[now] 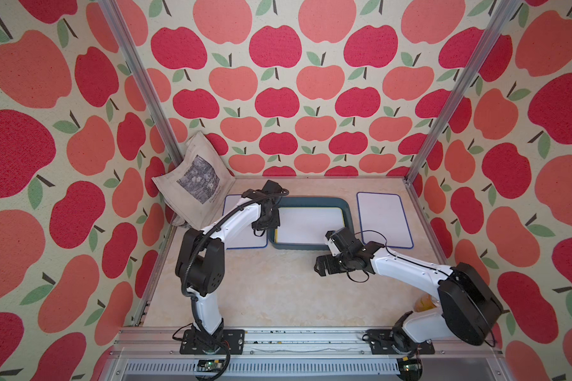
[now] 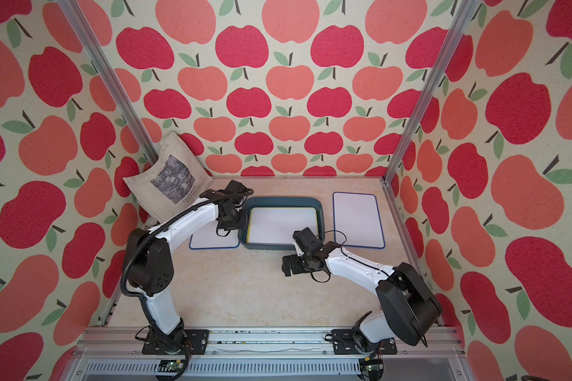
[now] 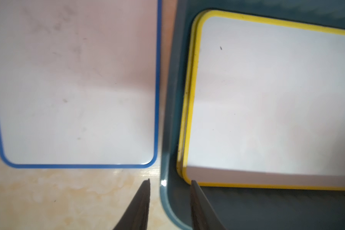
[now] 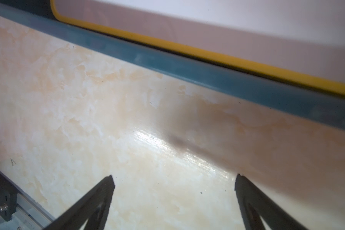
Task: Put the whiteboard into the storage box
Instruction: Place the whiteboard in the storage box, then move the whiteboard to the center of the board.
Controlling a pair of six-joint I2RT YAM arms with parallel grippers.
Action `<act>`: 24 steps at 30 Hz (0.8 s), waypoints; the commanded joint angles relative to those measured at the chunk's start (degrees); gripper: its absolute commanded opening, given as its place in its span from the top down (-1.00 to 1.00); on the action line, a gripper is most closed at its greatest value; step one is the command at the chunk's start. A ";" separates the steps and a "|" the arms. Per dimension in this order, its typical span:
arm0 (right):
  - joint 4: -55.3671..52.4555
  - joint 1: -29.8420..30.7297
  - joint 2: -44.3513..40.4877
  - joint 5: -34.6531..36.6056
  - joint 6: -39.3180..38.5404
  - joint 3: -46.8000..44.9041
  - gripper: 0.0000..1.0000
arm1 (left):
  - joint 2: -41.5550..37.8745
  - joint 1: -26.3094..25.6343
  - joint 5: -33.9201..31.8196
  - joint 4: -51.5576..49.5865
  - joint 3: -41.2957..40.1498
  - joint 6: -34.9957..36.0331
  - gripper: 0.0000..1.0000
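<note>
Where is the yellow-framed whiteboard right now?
In both top views the yellow-framed whiteboard lies inside the dark teal plastic storage box, at the back middle of the marbled table, between two blue-framed whiteboards.

**Yellow-edged board in the box, blue-edged boards on both sides**

The teal storage box (image 1: 348,211) sits mid-table near the far edge of the table (image 1: 271,297). A yellow-edged whiteboard (image 1: 307,224) lies flat inside it. A blue-edged whiteboard (image 1: 384,220) lies just beside the box, toward the far right corner. A second blue-edged whiteboard (image 1: 245,239) lies on the other side, half hidden by the left arm. The left gripper (image 1: 266,227) points down at the box's left rim. The right gripper (image 1: 319,268) hovers just off its near edge. A tote bag (image 1: 192,184) leans in the far left corner.
</note>
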 commanded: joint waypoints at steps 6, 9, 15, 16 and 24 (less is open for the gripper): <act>0.80 1.50 4.31 -1.35 2.47 5.15 -0.98 | -8.51 9.06 -0.22 5.38 -17.43 -0.78 0.26; 0.08 3.32 6.23 -0.22 2.41 7.92 -0.99 | -9.20 10.44 0.29 8.25 -20.29 -0.94 0.27; -0.96 6.94 11.24 0.52 3.40 12.63 -0.99 | -7.54 10.59 -2.18 12.80 -22.12 -0.40 0.28; -0.85 7.58 11.88 0.62 3.79 13.14 -0.99 | -7.41 10.58 -2.79 13.65 -22.52 -0.54 0.28; -0.09 11.72 18.48 0.10 7.45 18.72 -0.99 | -5.89 10.73 -6.47 17.47 -24.12 0.06 0.29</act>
